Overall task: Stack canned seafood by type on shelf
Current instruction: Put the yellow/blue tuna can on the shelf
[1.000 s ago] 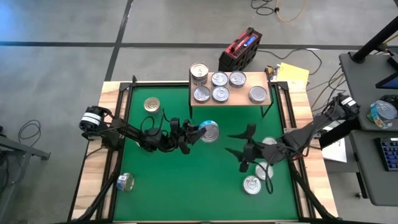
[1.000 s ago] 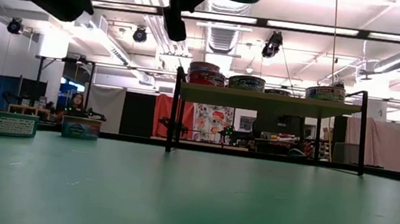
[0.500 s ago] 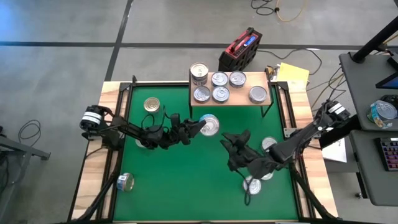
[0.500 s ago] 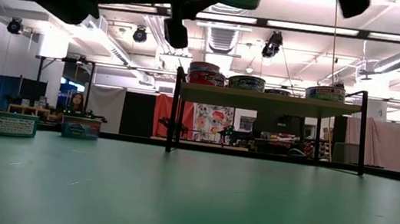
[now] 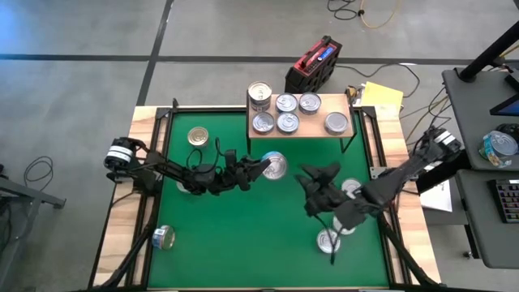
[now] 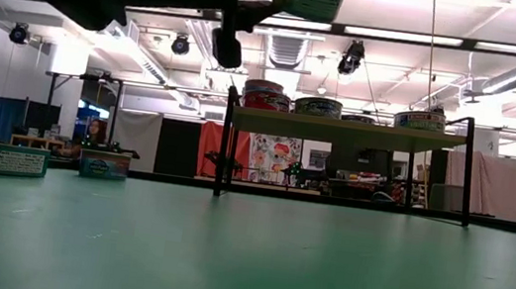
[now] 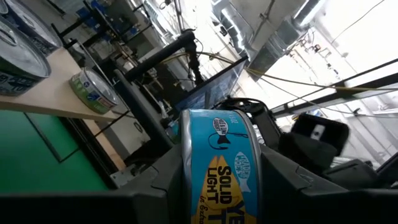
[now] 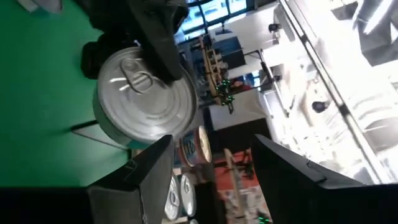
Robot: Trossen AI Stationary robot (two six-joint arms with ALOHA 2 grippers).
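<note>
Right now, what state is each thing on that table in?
Left gripper: shut on a blue-labelled can, raised near the shelf.
Right gripper: open, empty, above the mat.
Shelf: upright, seven cans on top, one stacked on another at its left end.
Cans on the mat: loose; one lies on its side.

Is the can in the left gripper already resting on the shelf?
No. In the high view the left gripper holds the can over the green mat, just in front of the shelf, not on it.
</note>
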